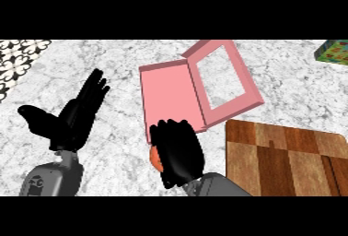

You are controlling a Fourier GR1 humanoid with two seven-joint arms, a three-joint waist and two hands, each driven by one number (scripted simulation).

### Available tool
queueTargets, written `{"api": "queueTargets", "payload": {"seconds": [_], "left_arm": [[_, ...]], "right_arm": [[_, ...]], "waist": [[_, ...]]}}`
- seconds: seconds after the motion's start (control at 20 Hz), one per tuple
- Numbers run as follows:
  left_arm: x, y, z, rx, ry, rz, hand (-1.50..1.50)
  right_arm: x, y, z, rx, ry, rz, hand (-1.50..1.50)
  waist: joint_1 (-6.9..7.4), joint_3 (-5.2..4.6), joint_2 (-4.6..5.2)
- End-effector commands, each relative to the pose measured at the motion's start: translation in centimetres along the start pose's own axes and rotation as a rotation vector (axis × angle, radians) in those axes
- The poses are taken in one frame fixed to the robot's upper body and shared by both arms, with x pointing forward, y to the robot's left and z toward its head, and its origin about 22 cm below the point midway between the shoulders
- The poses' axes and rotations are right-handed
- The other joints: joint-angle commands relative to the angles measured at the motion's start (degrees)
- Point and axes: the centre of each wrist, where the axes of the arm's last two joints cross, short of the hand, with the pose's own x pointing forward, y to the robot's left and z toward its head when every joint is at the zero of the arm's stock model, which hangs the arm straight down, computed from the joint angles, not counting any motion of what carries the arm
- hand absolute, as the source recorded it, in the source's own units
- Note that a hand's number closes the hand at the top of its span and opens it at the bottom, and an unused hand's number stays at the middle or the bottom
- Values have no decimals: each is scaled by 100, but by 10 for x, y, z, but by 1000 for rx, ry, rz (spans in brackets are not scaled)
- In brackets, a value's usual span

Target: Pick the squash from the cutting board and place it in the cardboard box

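My right hand [178,152] hovers at the near edge of the pink box [170,94], fingers curled round an orange squash [155,158] of which only a sliver shows at the hand's left. The box lies open, its windowed lid [224,78] folded out to the right. A wooden cutting board [285,161] sits at the lower right with nothing on it. To the left, my left hand [71,117] stays open with fingers up, apart from the box.
A patterned black-and-white tile [17,57] fills the upper left corner. A green patterned item [334,50] lies at the upper right edge. The marble counter [115,55] stretches around the box.
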Motion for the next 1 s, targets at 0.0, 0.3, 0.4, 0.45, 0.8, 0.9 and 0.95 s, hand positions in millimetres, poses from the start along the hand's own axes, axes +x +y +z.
{"api": "queueTargets", "payload": {"seconds": [0.0,0.3,0.4,0.45,0.8,0.9,0.95], "left_arm": [[5,-11,-6,-33,-4,1,0],[-2,-11,-9,-13,11,9,0],[-3,-10,-8,-28,20,-2,0],[1,-5,-11,-13,14,0,0],[-2,-5,-13,20,11,-4,0],[-7,-9,-13,20,19,0,0],[-1,-11,-13,12,12,2,0]], "right_arm": [[36,-3,3,-55,-80,123,150],[55,-40,-2,-239,-13,-27,150],[62,-47,-3,-299,29,-46,150],[64,-55,-8,-349,49,-63,150],[82,-94,-27,-507,189,-100,150],[86,-104,-33,-516,224,-114,150],[88,-108,-36,-517,243,-118,150]], "waist": [[94,12,-21],[45,24,-30],[6,17,-65],[19,15,-50],[-182,6,-79],[-236,4,-58],[-200,10,-88]]}}
